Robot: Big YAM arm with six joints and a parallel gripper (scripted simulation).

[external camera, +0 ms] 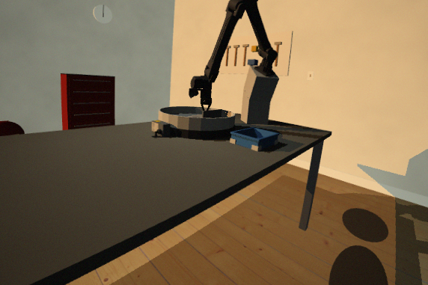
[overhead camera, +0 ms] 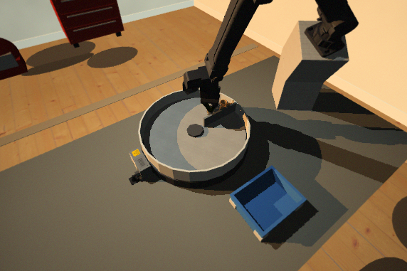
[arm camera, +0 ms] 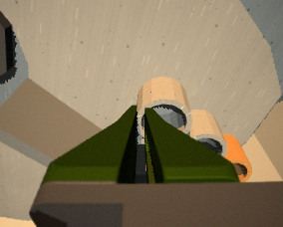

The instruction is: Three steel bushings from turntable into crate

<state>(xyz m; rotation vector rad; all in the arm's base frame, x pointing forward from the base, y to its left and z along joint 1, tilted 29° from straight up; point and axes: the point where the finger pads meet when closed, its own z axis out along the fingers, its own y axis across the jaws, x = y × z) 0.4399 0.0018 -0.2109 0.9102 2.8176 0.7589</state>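
My gripper [overhead camera: 210, 112] [external camera: 206, 109] [arm camera: 141, 113] points down inside the turntable [overhead camera: 189, 176] [external camera: 187, 123]. Its fingers are nearly together, one on each side of the near wall of a pale steel bushing [arm camera: 162, 90], with one tip in the bore; it looks shut on that wall. A second pale bushing [arm camera: 205, 121] stands close to the right of it. An orange-toned bushing [arm camera: 235, 147] is beyond that one. Whether other bushings lie behind the fingers is hidden. The blue crate [overhead camera: 261, 205] [external camera: 243, 140] stands in front of the turntable, and no bushing shows inside it.
A dark divider [overhead camera: 224, 117] stands inside the turntable close to the fingers, and a dark hub [overhead camera: 195, 130] sits at its centre. The raised rim surrounds the gripper. A small drive box [overhead camera: 141, 161] [external camera: 160, 126] is attached at the turntable's left side.
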